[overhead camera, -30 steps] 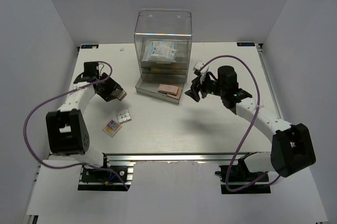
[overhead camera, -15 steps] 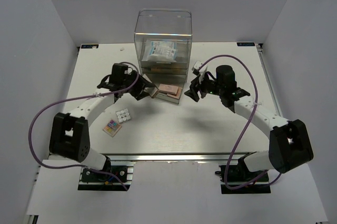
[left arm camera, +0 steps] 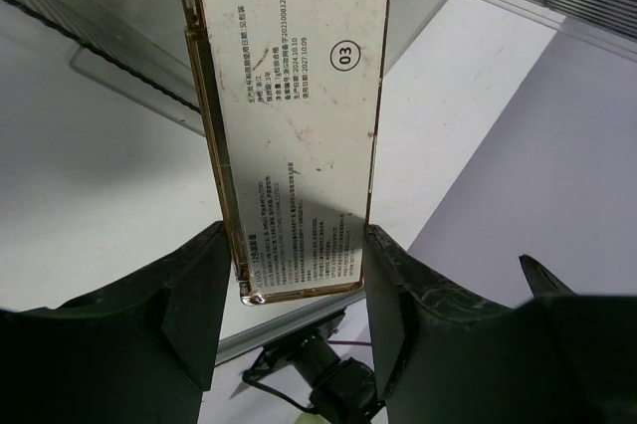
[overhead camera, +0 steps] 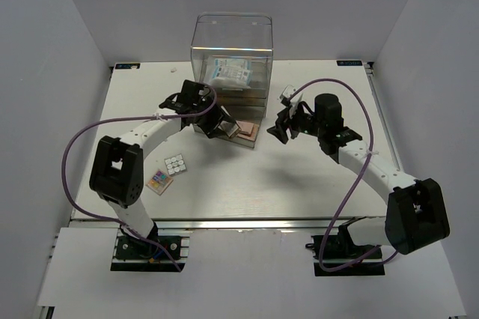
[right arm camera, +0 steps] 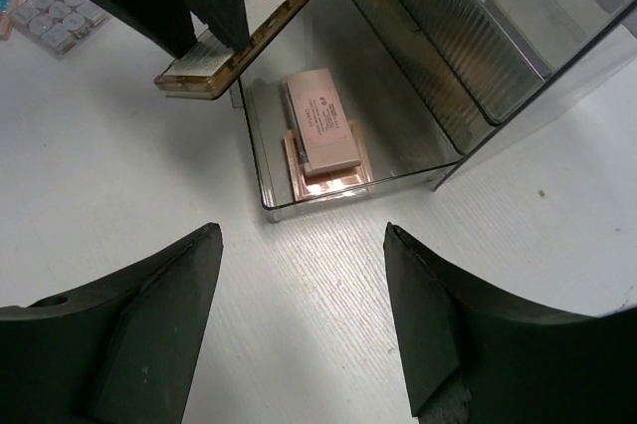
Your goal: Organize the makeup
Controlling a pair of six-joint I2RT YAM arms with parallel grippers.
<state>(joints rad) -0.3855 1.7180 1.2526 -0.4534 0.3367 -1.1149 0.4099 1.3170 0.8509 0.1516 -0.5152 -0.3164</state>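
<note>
The left gripper (left arm camera: 297, 260) pinched one end of a flat gold-edged palette with a white printed label (left arm camera: 289, 96), holding it tilted over the pulled-out bottom drawer (right arm camera: 348, 193) of the tall clear acrylic box (overhead camera: 232, 34) at the middle of the counter's far edge. Two flat peach palettes (right arm camera: 320, 125) lay stacked in that drawer. The right gripper (right arm camera: 299, 245) hovered beside the drawer, fingers spread and empty. A white palette of round pans (overhead camera: 174, 164) and a multicoloured palette (overhead camera: 159, 180) lay toward the near-left corner.

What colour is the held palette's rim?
Gold; the palette shows best in the left wrist view.
</note>
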